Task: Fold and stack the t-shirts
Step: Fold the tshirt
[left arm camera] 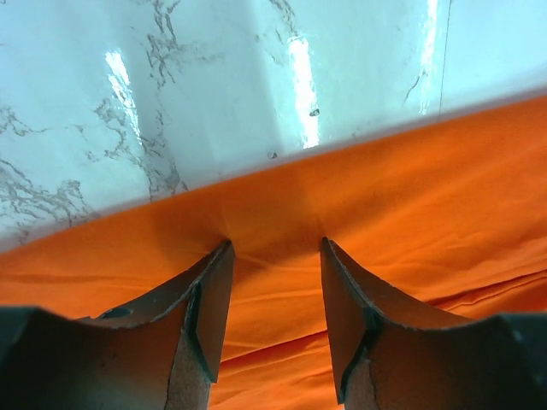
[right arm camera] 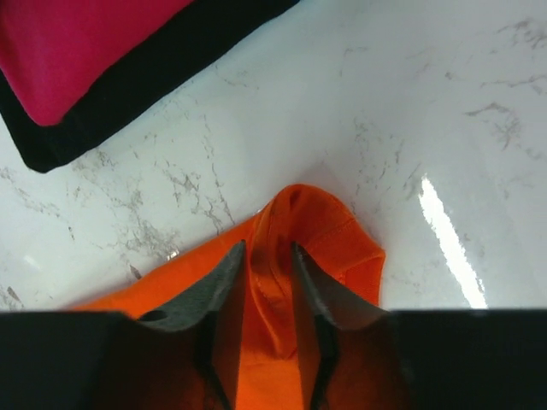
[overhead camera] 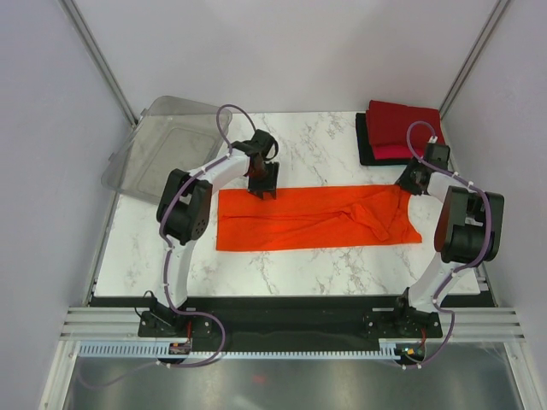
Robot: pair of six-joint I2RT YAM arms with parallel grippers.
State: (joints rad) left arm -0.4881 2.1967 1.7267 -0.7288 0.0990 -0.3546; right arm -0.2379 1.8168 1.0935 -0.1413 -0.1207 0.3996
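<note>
**Left gripper** [left arm camera: 275, 243]: jaws apart, both tips resting on the far long edge of the orange t-shirt [overhead camera: 308, 218] near its left end; nothing is clamped.

**Right gripper** [right arm camera: 267, 248]: jaws drawn close on a raised ridge of cloth at the shirt's far right corner, pinching it.

**Scene:** the orange t-shirt lies spread as a long band on the marble table [overhead camera: 282, 265]. Beyond its right end sit the folded t-shirts [overhead camera: 402, 128], red over black; beyond its left end is a clear bin [overhead camera: 162, 149].

**Step, as judged:** taking hold of the far edge for a fold. The next move probably calls for the left jaws to close on that edge.

**Writing:** no brand, label or writing is legible.
</note>
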